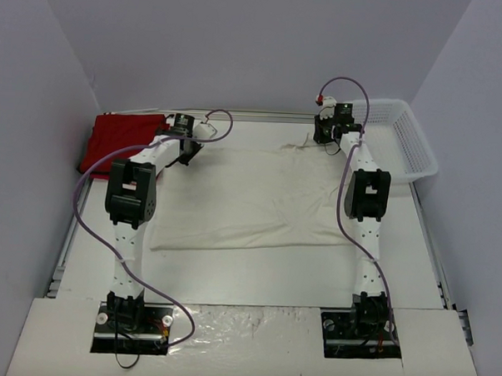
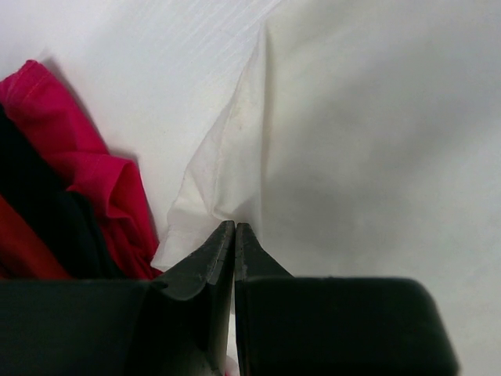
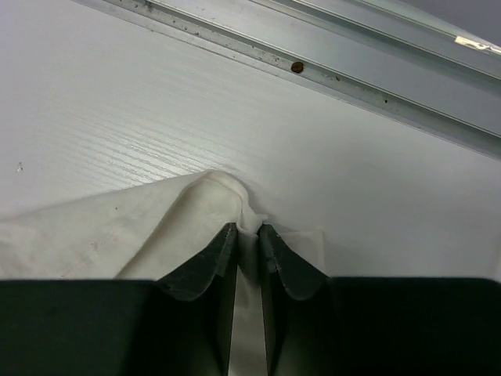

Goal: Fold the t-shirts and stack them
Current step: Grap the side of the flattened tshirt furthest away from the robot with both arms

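Note:
The large cream-white t-shirt (image 1: 251,196) lies spread flat in the middle of the table. My left gripper (image 1: 186,152) is at its far left corner, shut on a raised fold of the cloth (image 2: 227,172); the jaws (image 2: 235,227) meet at the tips. My right gripper (image 1: 332,146) is at the far right corner, shut on a pinched ridge of the same shirt (image 3: 117,227), with cloth showing between the fingers (image 3: 249,229). The bright red t-shirts (image 1: 124,137) lie in a bundle at the far left, beside my left gripper, and also show in the left wrist view (image 2: 94,172).
A white plastic mesh basket (image 1: 403,140) stands at the far right, just right of my right gripper. A metal rail (image 3: 352,70) runs along the table's far edge. A dark cloth (image 2: 39,211) lies among the red shirts. Walls close in on both sides.

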Available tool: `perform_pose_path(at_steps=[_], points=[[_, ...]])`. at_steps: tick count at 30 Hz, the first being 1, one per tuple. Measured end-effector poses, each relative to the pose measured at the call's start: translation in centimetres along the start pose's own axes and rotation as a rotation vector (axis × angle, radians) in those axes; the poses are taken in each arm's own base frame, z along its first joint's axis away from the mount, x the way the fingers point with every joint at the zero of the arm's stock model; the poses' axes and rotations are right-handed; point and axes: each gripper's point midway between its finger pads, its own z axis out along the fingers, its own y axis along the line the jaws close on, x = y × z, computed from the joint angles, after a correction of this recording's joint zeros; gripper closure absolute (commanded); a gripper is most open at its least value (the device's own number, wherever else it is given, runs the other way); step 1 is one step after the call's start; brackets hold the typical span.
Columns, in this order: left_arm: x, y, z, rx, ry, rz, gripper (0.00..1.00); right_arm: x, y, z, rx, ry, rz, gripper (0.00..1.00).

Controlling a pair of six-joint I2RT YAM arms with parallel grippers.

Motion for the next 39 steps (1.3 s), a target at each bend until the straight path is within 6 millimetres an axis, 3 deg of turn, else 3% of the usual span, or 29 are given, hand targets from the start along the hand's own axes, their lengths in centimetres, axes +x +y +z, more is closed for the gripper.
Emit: perform_pose_path(at_steps=[4,18,26,33,39], points=[[0.3,-0.2,0.6,0.009,0.014,0.0,0.98,0.0,0.2,0.1,-0.01,-0.003,-0.006,1.0],[-0.7,0.9,0.2,-0.031,-0.003,-0.016,0.98,-0.3,-0.1,-0.2,0.064,0.029,-0.104,1.0],[-0.8,2.0,-1.5,-0.094,-0.021,-0.022,0.98,-0.4,0.3,-2.1,0.096,0.082,-0.152,1.0],[-1.0,2.9,-4.7,-0.128,-0.064,-0.035,0.98,-3.4,1.5,-4.8,0.116,0.051,-0.207,1.0],[-1.5,3.6,-5.9,-0.144,-0.09,-0.045,0.98,-5.7,3.7,-6.6,0.116,0.023,-0.263,1.0]])
